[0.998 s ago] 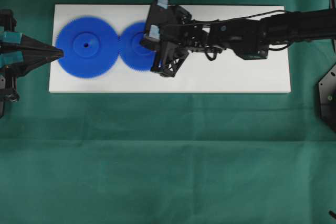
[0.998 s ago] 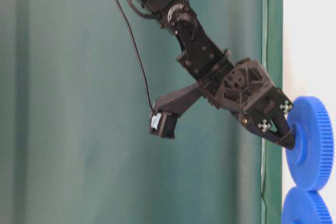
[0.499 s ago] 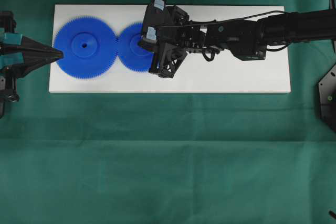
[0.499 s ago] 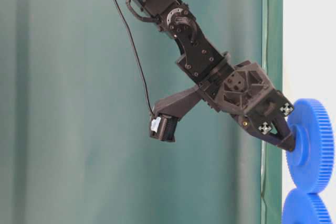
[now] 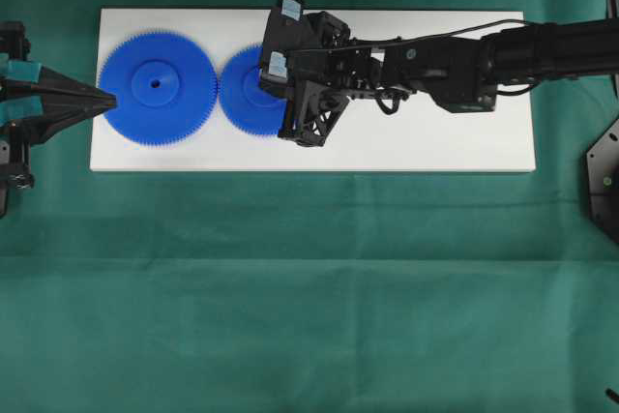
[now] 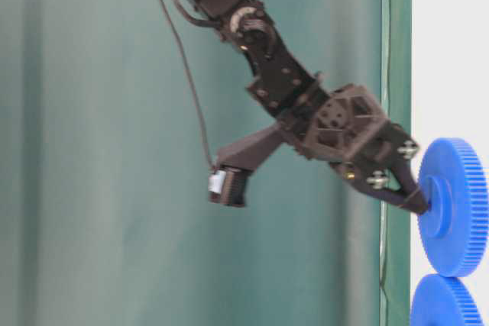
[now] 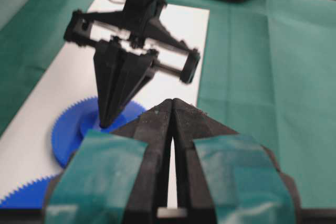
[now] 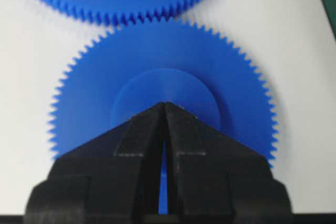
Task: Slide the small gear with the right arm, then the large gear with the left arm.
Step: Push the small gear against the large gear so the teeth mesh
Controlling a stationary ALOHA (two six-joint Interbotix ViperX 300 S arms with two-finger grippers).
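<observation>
From overhead, the small gear [image 5: 250,90] now sits a touch to the right of where it lay half a second ago, its teeth touching the large gear [image 5: 157,87]; both lie flat on the white board [image 5: 435,142], hubs up, with the left gripper [image 5: 104,99] pinched shut at the large gear's left rim. At table level the right gripper [image 6: 419,205] slants down onto the small gear's raised hub. In its wrist view the right gripper's fingers [image 8: 142,135] are closed to a slit, tips on the hub, grasping nothing.

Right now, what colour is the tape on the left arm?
Teal-green tape, clearest in the left wrist view.
</observation>
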